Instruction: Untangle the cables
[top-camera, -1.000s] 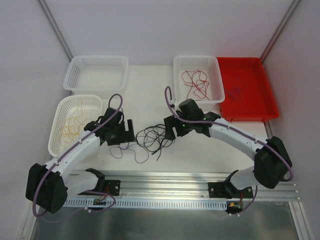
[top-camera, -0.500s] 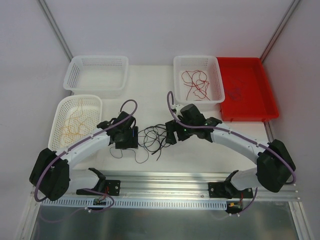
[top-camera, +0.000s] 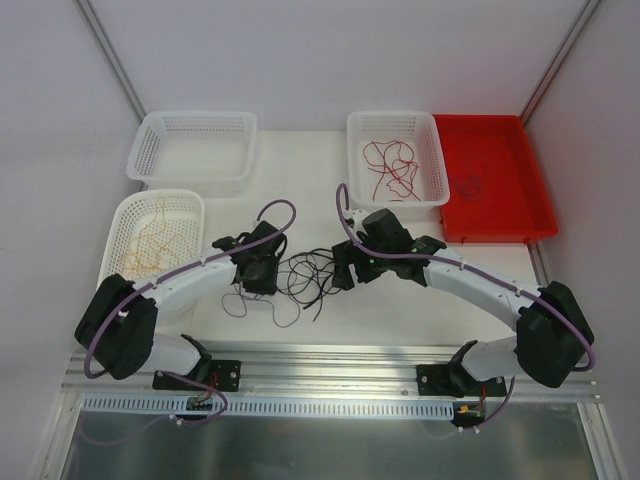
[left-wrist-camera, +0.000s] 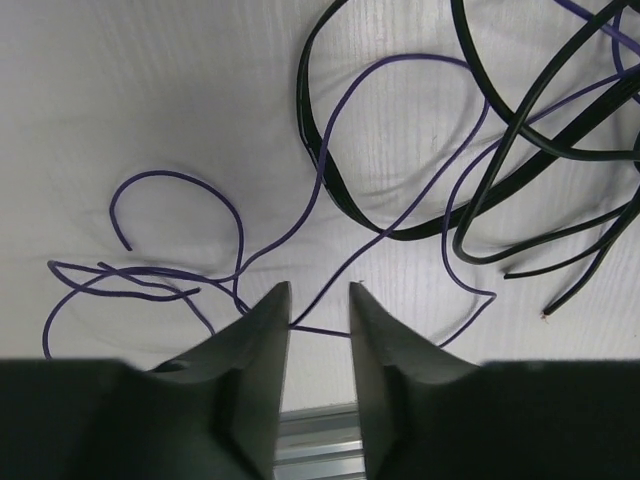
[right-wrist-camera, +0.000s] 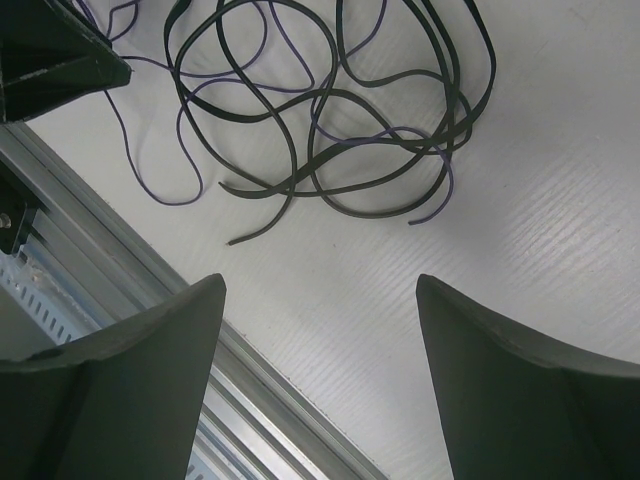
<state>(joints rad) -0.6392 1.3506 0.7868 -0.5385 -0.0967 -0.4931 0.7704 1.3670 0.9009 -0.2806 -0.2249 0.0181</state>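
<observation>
The cables (top-camera: 305, 272) lie in a loose knot at the middle of the table (top-camera: 300, 190), black and purple strands looped through one another, with a few purple tails trailing toward 7 o'clock. The left hand (left-wrist-camera: 318, 305) sits at the knot's 9 o'clock with its fingers only a narrow gap apart. One purple strand (left-wrist-camera: 320, 330) crosses that gap but does not look pinched. The right hand (right-wrist-camera: 320, 290) hangs at 3 o'clock, spread wide and holding nothing. The main risk is the grip itself. The strand is far thinner than the fingers and lies flat on the table, so it could slide out from between them, or the tips could press on the surface and miss it. If the grip does take, a pull toward 9 o'clock could drag the whole knot along, because the purple strand passes under and around the black cables (left-wrist-camera: 398, 236) at several crossings. With nothing pinning the far side, the loops would likely tighten, not open. A long pull could also sweep loose ends over the metal rail (top-camera: 330, 360) at 6 o'clock. The right hand is close enough to brace the black loops, but reaching in might snag more than one strand.
</observation>
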